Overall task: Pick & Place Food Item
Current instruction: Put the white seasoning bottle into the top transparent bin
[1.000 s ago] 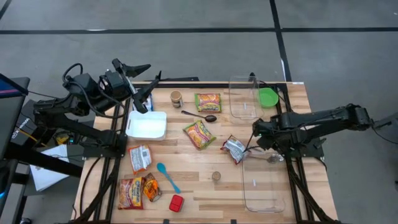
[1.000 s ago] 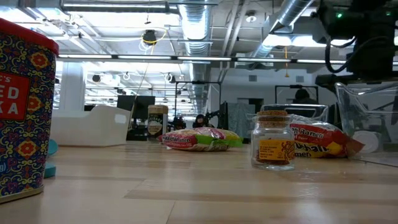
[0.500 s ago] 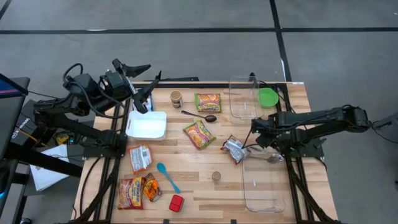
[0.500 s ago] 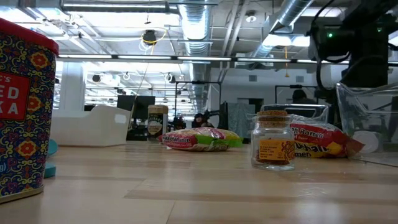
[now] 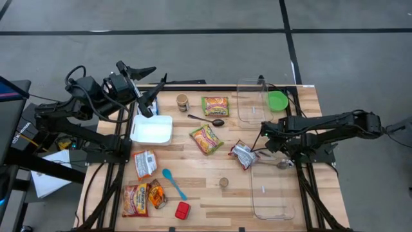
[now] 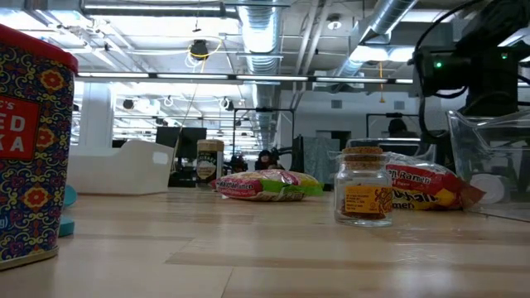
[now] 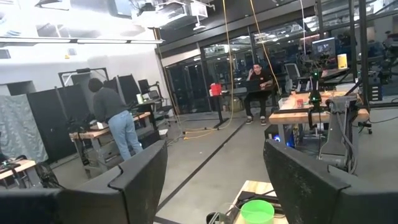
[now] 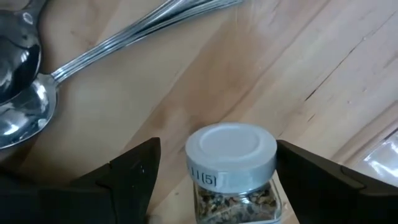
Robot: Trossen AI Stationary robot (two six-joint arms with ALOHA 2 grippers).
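Note:
A small glass jar (image 8: 231,168) with a white lid stands upright on the wooden table; it shows only in the right wrist view. My right gripper (image 8: 216,144) points down over it, open, one finger on either side of the lid. In the high view this gripper (image 5: 264,140) hangs just right of a silver packet (image 5: 243,154). Two metal spoons (image 8: 37,106) lie beside the jar. My left gripper (image 5: 154,90) waits open, raised above the table's far left corner.
Noodle packets (image 5: 206,138) (image 5: 215,106) lie mid-table, more packets (image 5: 145,163) at the near left. Clear containers stand far right (image 5: 253,101) and near right (image 5: 273,190). A white bin (image 5: 152,129), a brown-lidded jar (image 5: 223,182), a blue spoon (image 5: 174,183) and a red tin (image 5: 183,210) are also there.
My right gripper has sunk toward the table and shifted slightly toward the table's left edge, still pointing down and open. Nothing on the table has moved.

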